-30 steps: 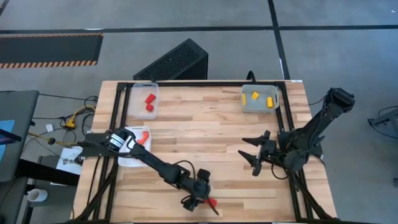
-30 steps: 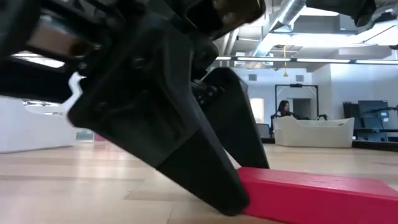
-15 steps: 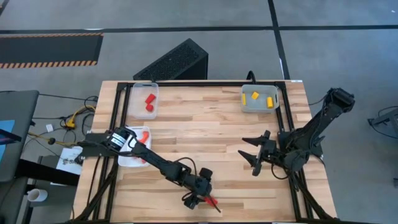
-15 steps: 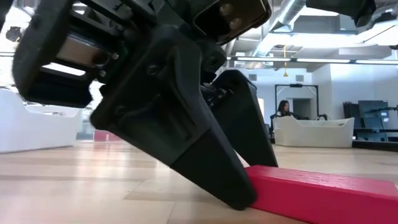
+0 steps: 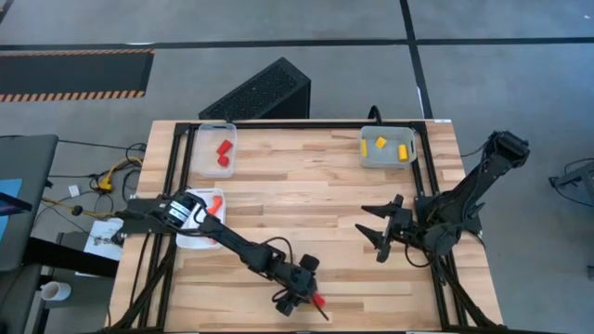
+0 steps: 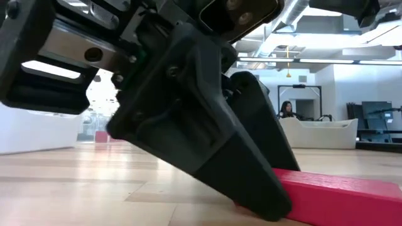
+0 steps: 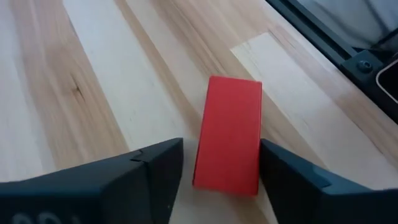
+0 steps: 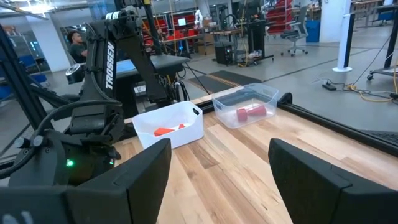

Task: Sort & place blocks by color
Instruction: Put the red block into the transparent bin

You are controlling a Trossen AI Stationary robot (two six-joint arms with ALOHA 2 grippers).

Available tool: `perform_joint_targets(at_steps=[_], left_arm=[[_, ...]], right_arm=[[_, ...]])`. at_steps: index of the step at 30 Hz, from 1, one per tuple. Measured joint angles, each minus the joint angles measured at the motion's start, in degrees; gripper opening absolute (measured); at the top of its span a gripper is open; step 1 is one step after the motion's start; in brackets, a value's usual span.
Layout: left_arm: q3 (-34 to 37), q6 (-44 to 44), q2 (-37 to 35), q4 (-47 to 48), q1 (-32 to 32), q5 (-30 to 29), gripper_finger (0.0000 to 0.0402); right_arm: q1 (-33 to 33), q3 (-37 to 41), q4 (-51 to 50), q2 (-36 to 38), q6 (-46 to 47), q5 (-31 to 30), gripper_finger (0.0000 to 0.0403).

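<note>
**Red block straddled by the left gripper at the table's near edge**

High view: the red block [image 5: 317,301] lies on the wooden table [image 5: 306,195] close to its near edge, about midway along it. The left gripper [image 5: 303,295] is down over it at the end of a long reach from the left side. The right gripper [image 5: 379,236] waits above the right half of the table, its fingers spread with nothing between them. A clear tray [image 5: 215,150] at the far left corner holds red pieces, a tray [image 5: 388,147] at the far right corner holds yellow pieces, and a white tray [image 5: 200,223] by the left edge holds orange-red pieces.

Low view: the left gripper's dark fingers [image 6: 232,169] fill the foreground, tips down on the tabletop, with the red block [image 6: 342,198] lying flat and passing between them.

Left wrist view: the red block [image 7: 229,132] sits between the two fingers [image 7: 149,171]. One finger looks to be against its side, the other shows a thin gap, so the jaws are partly closed around it and a firm grip cannot be confirmed.

Right wrist view: the right gripper's fingers [image 8: 146,177] stand wide apart, looking across the table to the two left-side trays.
</note>
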State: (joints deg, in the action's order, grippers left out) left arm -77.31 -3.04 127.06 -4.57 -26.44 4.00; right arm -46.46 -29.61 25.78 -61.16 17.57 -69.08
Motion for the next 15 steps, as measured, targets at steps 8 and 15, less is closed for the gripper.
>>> perform_joint_targets(at_steps=[8,15], left_arm=[[0.12,-1.73,-1.21,-0.06,0.62,-0.28,0.0098],[0.50,-4.03,-6.84,12.21,2.82,-3.68,0.0098]], right_arm=[[-0.02,0.00,-0.02,0.02,0.06,0.02,0.0291],[-0.06,0.00,-0.02,0.02,0.06,0.11,0.0291]])
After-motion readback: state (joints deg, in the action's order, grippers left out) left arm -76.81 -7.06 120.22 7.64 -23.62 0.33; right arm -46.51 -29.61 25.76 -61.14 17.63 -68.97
